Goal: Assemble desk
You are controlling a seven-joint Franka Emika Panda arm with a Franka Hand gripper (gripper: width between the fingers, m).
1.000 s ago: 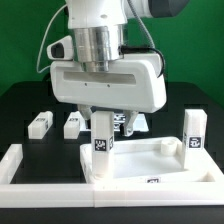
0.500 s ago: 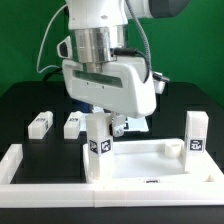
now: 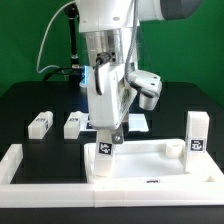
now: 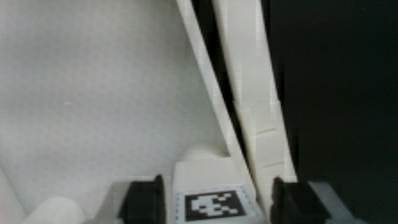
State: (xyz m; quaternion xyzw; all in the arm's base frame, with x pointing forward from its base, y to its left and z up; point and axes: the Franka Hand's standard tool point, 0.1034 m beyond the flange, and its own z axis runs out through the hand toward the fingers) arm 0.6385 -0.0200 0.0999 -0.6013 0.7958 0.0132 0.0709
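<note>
The gripper (image 3: 106,136) has its jaws clamped on a white leg (image 3: 104,149) that stands upright in the corner of the tabletop (image 3: 150,167) towards the exterior view's left. The wrist view shows fingers (image 4: 139,197) pressed against both sides of it. The step looks like seating this leg in its corner, so the grip should hold it plumb, turn it about its own axis and press down lightly; tilt risks jamming. Another leg (image 3: 193,133) stands at the right corner, and two spare legs (image 3: 40,124) lie apart behind.
</note>
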